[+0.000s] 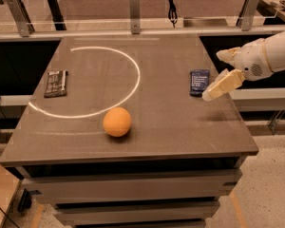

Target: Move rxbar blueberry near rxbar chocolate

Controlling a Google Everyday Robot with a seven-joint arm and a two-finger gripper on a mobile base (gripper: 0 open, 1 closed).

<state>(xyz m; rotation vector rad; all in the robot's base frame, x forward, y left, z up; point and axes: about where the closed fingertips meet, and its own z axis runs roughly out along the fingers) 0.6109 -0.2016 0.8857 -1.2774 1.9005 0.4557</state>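
Observation:
The rxbar blueberry (199,82), a navy-blue bar with pale text, lies flat near the table's right edge. The rxbar chocolate (55,83), a brown-black bar, lies flat near the left edge, far from it. My gripper (219,72) comes in from the right on a white arm and hovers just right of the blueberry bar. Its pale fingers (222,85) are spread apart, and nothing is held between them.
An orange ball (117,121) sits on the dark table (171,127) at front centre. A white circle line (133,75) is drawn on the tabletop. A clear guard rail on metal posts (134,6) runs along the back edge.

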